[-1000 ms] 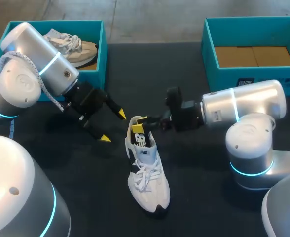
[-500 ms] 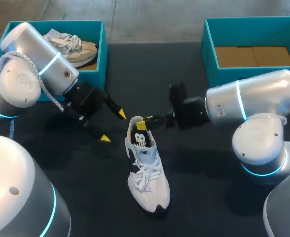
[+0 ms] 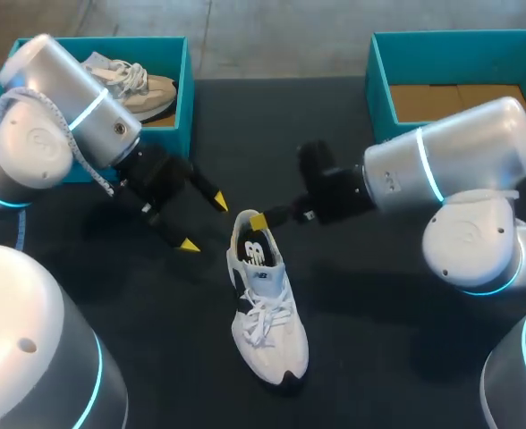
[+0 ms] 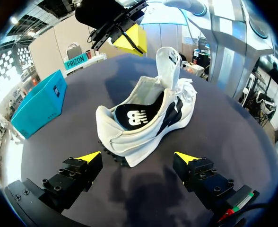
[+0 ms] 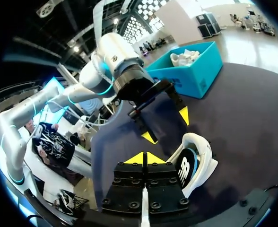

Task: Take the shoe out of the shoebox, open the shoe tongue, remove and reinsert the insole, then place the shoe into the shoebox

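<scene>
A white shoe point(image 3: 265, 308) with a black insole lies on the dark table, heel toward the far side and tongue raised. My right gripper point(image 3: 258, 221) is shut with nothing between its tips, just above the heel rim. In the right wrist view its joined tips point(image 5: 143, 158) sit beside the shoe point(image 5: 192, 163). My left gripper point(image 3: 205, 223) is open, left of the heel. In the left wrist view it point(image 4: 138, 157) faces the shoe's heel point(image 4: 143, 118), apart from it, with the right gripper point(image 4: 127, 38) beyond.
A teal shoebox point(image 3: 184, 85) at the back left holds a second, beige shoe point(image 3: 133, 82). Another teal box point(image 3: 384, 116) at the back right has brown cardboard inside. Bare table lies around the shoe.
My right gripper's fingers have closed together at the shoe's heel and its arm has swung upward a little. The left gripper shifted slightly and stays open. The shoe has not moved.
</scene>
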{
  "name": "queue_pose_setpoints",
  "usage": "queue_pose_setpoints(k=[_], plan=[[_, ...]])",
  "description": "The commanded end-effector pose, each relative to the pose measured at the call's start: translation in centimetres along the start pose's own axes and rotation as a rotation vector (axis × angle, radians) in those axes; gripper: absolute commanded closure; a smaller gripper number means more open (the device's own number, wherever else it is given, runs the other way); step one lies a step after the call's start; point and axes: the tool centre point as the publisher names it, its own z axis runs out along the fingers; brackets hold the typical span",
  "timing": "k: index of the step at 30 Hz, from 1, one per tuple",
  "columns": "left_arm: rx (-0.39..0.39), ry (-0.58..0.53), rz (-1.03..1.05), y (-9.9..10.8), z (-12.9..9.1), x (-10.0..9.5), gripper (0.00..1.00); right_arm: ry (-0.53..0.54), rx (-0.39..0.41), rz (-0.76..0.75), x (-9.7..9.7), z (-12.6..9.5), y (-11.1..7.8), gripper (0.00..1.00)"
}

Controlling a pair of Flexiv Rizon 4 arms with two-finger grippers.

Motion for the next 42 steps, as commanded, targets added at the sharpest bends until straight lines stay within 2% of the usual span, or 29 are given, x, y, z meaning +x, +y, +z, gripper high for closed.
queue_pose_setpoints(k=[1,9,16,33,42], plan=[[-0.026,0.051,0.008,-0.4,-2.5,-0.3,0.00,-0.090,0.044,0.015,0.0,0.9,0.4,1.00],[-0.121,0.108,0.010,1.0,-5.1,0.2,0.00,-0.146,0.075,0.047,-0.6,1.6,-0.4,1.00],[-0.185,0.153,0.006,2.1,-7.1,1.3,0.00,-0.272,0.100,0.089,-0.8,2.1,-1.6,1.00],[-0.185,0.153,0.006,2.1,-7.1,1.3,0.00,-0.271,0.100,0.089,-0.9,2.2,-1.5,1.00],[-0.295,0.169,-0.029,4.6,-9.4,1.9,0.00,-0.414,0.168,0.126,-1.0,2.2,-1.7,1.00]])
